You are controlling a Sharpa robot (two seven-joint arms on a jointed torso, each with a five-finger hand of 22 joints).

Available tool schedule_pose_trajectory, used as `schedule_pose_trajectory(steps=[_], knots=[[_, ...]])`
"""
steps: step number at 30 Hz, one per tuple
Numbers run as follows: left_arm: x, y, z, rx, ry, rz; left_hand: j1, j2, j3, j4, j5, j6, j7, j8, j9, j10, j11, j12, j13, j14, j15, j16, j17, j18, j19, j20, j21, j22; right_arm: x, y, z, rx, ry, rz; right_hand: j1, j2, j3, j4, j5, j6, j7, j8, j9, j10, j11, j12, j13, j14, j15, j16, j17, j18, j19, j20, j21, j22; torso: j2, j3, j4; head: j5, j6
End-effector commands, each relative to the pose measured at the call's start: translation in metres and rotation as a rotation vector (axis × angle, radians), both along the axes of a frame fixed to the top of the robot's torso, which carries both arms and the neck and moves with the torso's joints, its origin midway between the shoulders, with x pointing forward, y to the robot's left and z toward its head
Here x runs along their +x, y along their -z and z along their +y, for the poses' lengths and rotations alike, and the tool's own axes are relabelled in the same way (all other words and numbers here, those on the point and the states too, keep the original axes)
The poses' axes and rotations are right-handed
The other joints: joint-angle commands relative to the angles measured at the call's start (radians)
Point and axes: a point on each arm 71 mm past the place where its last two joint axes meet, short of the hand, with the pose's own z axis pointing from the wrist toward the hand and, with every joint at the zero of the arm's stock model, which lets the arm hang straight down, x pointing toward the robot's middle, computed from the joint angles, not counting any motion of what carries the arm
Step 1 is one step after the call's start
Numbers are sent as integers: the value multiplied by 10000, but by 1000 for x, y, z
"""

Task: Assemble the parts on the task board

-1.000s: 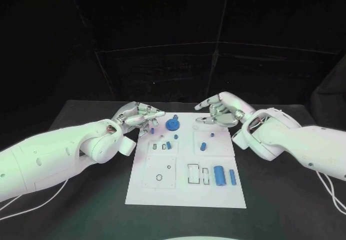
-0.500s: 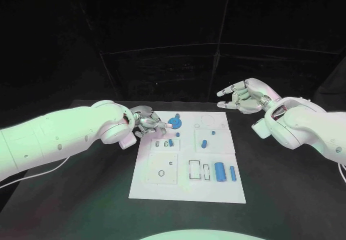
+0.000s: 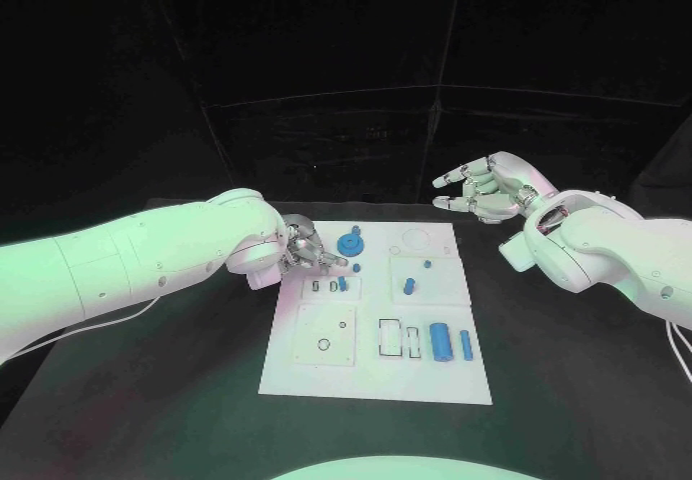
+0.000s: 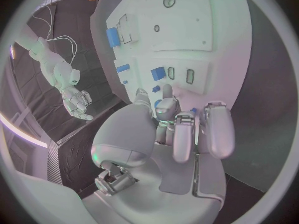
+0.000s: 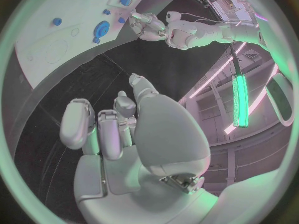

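We saw a black table (image 3: 173, 400) with the white task board (image 3: 378, 370) lying flat at its middle, long side running away from the robot. The left arm (image 3: 130, 265) reached in low over the table, and the right arm (image 3: 620, 255) stood raised beyond the board's far right corner.

The left hand (image 3: 307, 250) hung over the board's far-left part, its fingers curled inward. In the left wrist view a small blue part (image 4: 158, 104) showed near the fingertips but lay on the board below, so we judged the hand to be empty above the board. The right hand (image 3: 488, 188) was held up clear of the table, well apart from the board, with its fingers loosely spread and nothing in them; the right wrist view showed the same bare palm (image 5: 124, 134).

On the board, the larger pieces came first: a round blue disc (image 3: 348, 245) lay near the far edge, just beside the left hand. Two blue cylinders (image 3: 440, 343) lay side by side toward the near right, next to empty rectangular slots (image 3: 389, 340). A short blue peg (image 3: 408, 290) lay on the right half at mid-board, with a smaller blue stud (image 3: 426, 266) beyond it. Small blue pieces (image 3: 340, 285) stood among the slots just below the left hand.
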Motion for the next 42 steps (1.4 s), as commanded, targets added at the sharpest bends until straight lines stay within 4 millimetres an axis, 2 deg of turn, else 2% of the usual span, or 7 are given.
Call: schedule_pose_trajectory(steps=[1,7,10,15,22,31,42], knots=[[1,1,-2,673,82,231,-66,-7,-50,30,-54,-86,14,83,35,-8,-41,51,13,1021,-78,30,2629,-170,33,-51,48,15,2,-2,0,101,192,-74,47,-13,44,-18,46,73,15,55,-12,41,-43,52,-14,584,-63,-67,775,10,-7,-42,-22,11,6,-8,16,-6,-37],[0,4,-11,789,284,331,-45,-23,-81,42,-53,-124,10,146,79,-25,-45,42,-2,1021,-82,30,2629,-167,23,-55,41,1,3,-1,3,86,165,-9,42,-16,49,-19,66,74,15,55,-14,43,-43,54,-15,586,-64,-65,781,11,-7,-42,-23,10,19,-10,-13,-6,-50],[0,6,-14,852,355,378,-37,-32,-96,49,-53,-146,9,173,99,-41,-46,27,-24,1021,-83,30,2629,-163,13,-57,30,-21,4,-1,4,73,147,36,24,-28,57,-17,107,71,15,55,-18,41,-44,46,-31,583,-65,-74,770,12,-9,-44,-25,4,16,-1,-12,-12,-68],[-2,8,-19,894,472,427,-21,-40,-112,53,-53,-178,11,203,122,-68,-45,-2,-61,1021,-84,30,2629,-161,7,-58,26,-28,5,0,6,56,112,93,1,-37,81,-15,194,69,14,55,-24,36,-45,32,-57,585,-66,-77,772,13,-12,-47,-30,-7,18,-6,10,-27,-75],[-2,9,-25,933,614,485,24,-42,-123,47,-52,-223,11,253,159,-81,-44,-3,-64,1021,-84,30,2629,-162,3,-60,28,-21,5,1,8,29,53,183,-8,-39,88,-13,217,68,14,55,-26,22,-45,9,-83,580,-67,-90,752,19,-26,-47,-44,-38,30,1,0,16,-78],[-2,9,-28,974,737,555,297,111,-5,-45,-32,-373,19,445,291,-105,-37,14,-60,1021,-76,30,2629,-161,-13,-52,33,-10,6,2,8,-16,45,287,-26,-42,92,-5,235,68,15,56,-27,1,-44,-25,-119,575,-66,-104,730,24,-37,-48,-55,-61,36,-11,-2,3,-100],[-2,10,-30,1018,829,610,476,143,95,-157,-31,-474,25,583,381,-123,-31,19,-69,1021,-69,30,2629,-160,-24,-44,36,-2,7,3,8,-115,10,386,-45,-37,104,5,253,79,13,62,-27,-3,-45,-36,-135,571,-67,-114,717,27,-46,-48,-65,-80,31,-8,5,7,-143]])
